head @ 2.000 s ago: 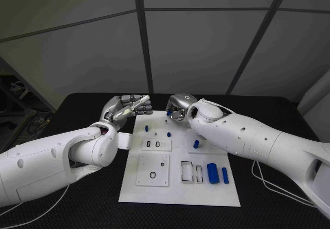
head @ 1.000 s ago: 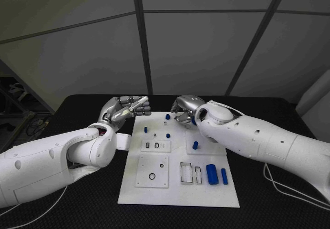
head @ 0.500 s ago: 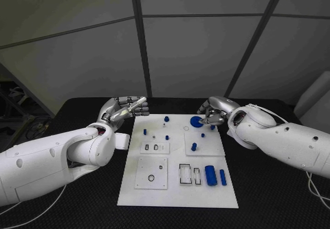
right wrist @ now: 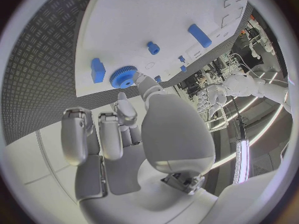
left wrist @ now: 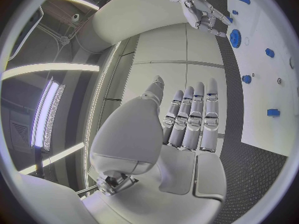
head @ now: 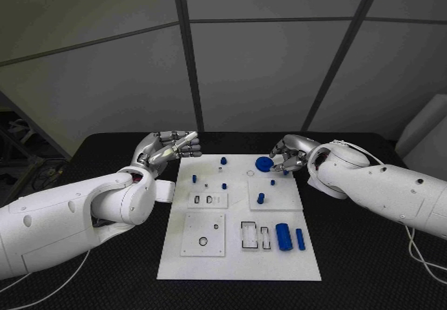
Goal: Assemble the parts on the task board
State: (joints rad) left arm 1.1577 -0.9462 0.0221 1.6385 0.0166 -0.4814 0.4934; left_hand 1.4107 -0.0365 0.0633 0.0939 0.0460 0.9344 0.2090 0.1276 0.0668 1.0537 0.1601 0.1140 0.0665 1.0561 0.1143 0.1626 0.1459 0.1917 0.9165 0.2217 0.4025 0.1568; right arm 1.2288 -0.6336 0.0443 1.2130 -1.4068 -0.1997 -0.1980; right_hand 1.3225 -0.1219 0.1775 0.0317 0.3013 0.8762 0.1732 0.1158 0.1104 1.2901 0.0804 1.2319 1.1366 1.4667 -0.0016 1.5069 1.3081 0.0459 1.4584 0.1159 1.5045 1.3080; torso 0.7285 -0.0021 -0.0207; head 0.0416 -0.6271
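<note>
We note the right hand [head: 291,157] has drawn back off the task board [head: 233,258], leaving the blue gear [head: 265,165] seated and touched only by its fingertips, while the left hand [head: 170,148] hovers empty, fingers straight and together.

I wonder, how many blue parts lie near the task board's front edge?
2: a thick cylinder and, just right of it, a slimmer bar; nothing there looks hidden.

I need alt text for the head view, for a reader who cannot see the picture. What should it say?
The robot's right hand has its fingertips at a round blue gear sitting on the far right corner of the white task board on a black table. The left hand is raised beside the board's far left corner, fingers straight and together and holding nothing. Small blue parts stand and lie across the board.
</note>
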